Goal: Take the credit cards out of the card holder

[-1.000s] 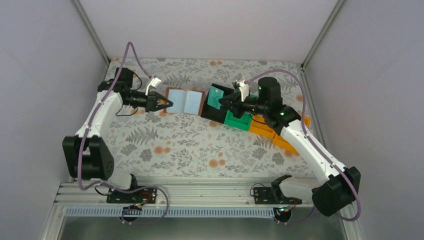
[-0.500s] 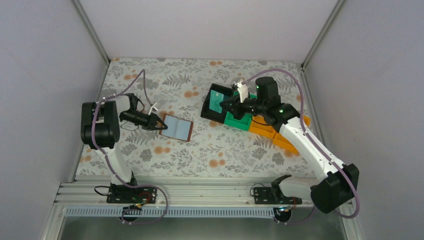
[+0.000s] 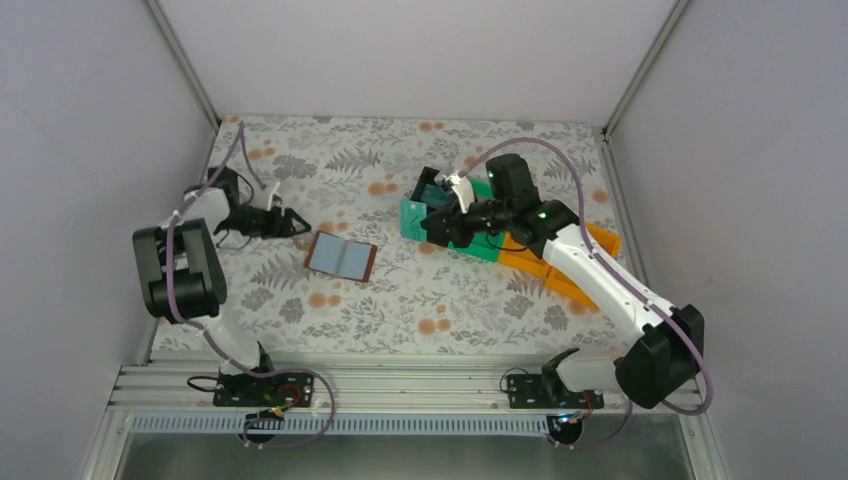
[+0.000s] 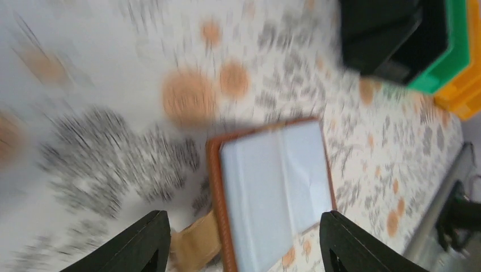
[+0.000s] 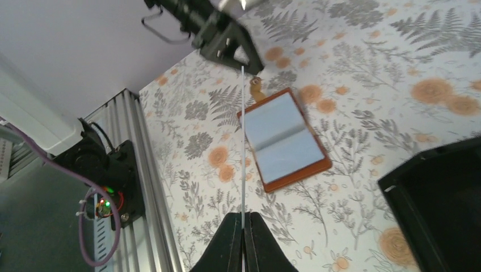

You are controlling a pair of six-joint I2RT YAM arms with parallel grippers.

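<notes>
- Lying open on the table (image 3: pixel 400 300), the card holder (image 3: pixel 341 256) is showing bare pale slots, with no cards visible inside.
- Right gripper (image 3: pixel 438 222) is pinching a teal credit card (image 3: pixel 411 216) near the bins (image 3: pixel 478 246).
- Left gripper (image 3: pixel 298 222) is hovering just beside the holder, jaws spread and empty.
- Extraction is looking nearly done; the card needs setting down.

Brown card holder (image 3: pixel 341 257) open flat, pale blue-grey inside up; teal credit card (image 3: pixel 410 215) pinched in right end effector (image 5: pixel 243 222).
</notes>
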